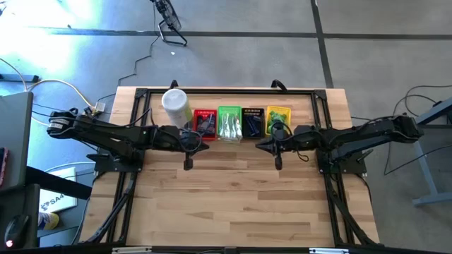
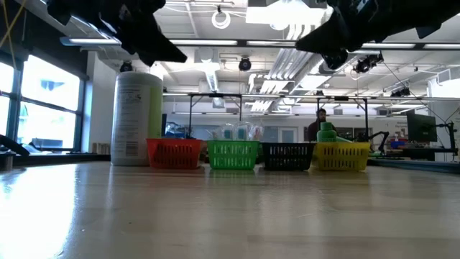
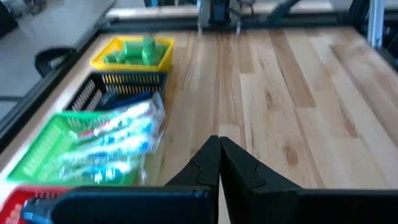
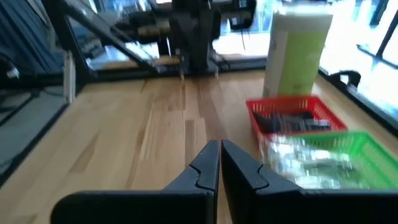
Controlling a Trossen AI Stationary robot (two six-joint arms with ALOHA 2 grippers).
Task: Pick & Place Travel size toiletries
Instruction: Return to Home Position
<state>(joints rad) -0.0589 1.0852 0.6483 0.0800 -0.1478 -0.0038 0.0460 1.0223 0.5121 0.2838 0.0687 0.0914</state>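
High view | yellow basket [image 1: 288, 111]: green bottles [image 1: 276, 115] | left pincer [image 3: 219, 142], right pincer [image 4: 220, 145]: pressed together

Four small baskets [image 2: 233, 155], one tall white canister [image 2: 137, 119], two dark arms [image 1: 127, 135].

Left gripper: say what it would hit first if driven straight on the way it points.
The shut left gripper points along bare table, baskets off to one side. First in line looks to be the right gripper facing it, though depth is unclear.
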